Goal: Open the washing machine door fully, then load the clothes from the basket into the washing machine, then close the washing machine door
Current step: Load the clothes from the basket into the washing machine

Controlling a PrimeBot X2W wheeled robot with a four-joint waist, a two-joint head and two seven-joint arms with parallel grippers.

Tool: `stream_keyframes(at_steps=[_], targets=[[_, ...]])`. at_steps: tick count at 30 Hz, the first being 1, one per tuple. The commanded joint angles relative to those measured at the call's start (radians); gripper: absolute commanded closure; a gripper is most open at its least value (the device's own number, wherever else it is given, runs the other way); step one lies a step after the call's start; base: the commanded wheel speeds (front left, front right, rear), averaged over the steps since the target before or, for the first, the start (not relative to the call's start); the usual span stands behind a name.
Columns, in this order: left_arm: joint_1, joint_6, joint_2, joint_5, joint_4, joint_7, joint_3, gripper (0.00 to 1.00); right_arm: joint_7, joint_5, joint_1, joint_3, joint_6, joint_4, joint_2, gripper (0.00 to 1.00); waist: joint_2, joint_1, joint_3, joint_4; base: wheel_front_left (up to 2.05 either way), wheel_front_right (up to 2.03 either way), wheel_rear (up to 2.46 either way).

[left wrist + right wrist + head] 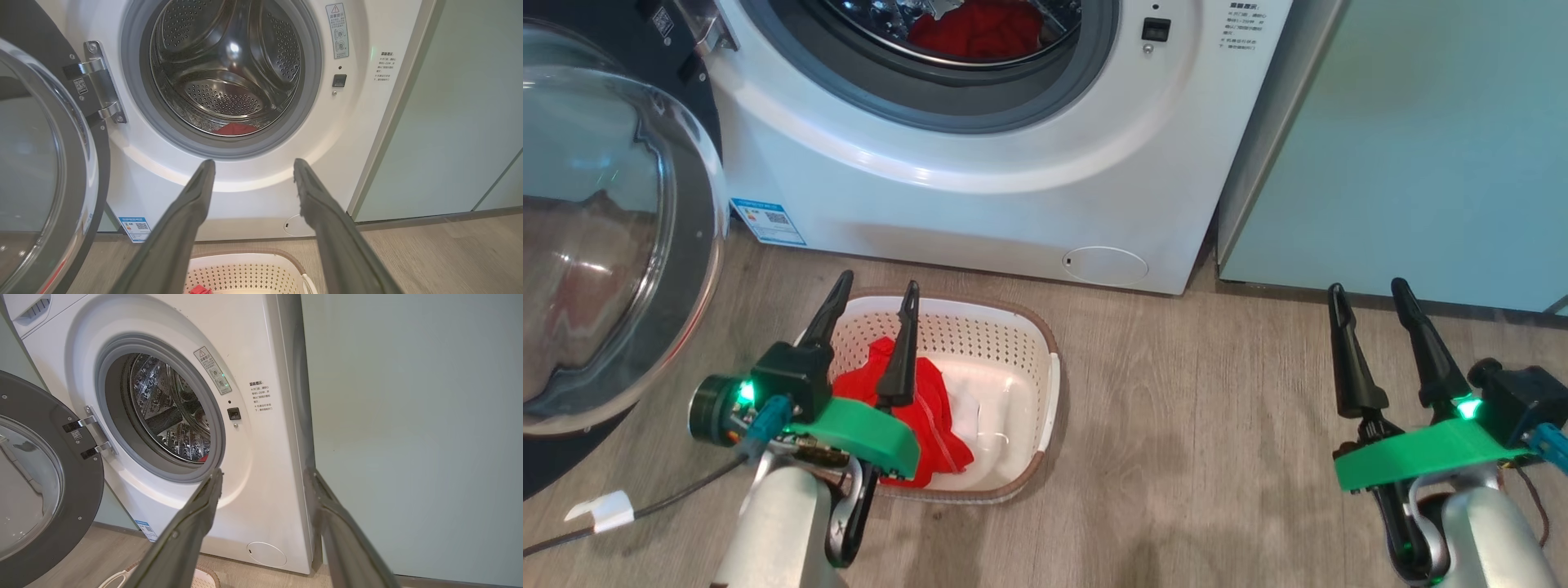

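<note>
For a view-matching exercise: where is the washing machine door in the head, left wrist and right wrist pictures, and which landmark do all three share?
Head view: the washing machine door takes up the left side, swung open.
Left wrist view: along the left edge, hinged beside the drum.
Right wrist view: lower left corner.
Shared landmark: the blue label sticker low on the washing machine front.

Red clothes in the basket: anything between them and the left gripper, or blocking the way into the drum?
Nothing visible. The clothes lie uncovered in the basket below the left gripper; the washing machine door stands swung aside, drum mouth open.
</note>
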Motion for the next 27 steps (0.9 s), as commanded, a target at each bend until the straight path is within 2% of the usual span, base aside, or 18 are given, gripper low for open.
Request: stream_keyframes(at_steps=[1, 27], targets=[[-0.027, 0.005, 0.009, -0.008, -0.04, -0.005, 0.026, 0.0, -0.009, 0.002, -0.022, 0.02, 0.0, -0.033, 0.0, 0.0, 0.0, 0.0001, 0.0, 0.0, 0.0, 0.0, 0.0], [-0.02, 0.026, 0.009, -0.021, -0.042, -0.005, 0.017, 0.0, -0.009, 0.0, -0.023, 0.025, 0.0, -0.026, 0.002, 0.0, 0.0, 0.0001, -0.003, -0.007, 0.0, 0.0, 0.0]])
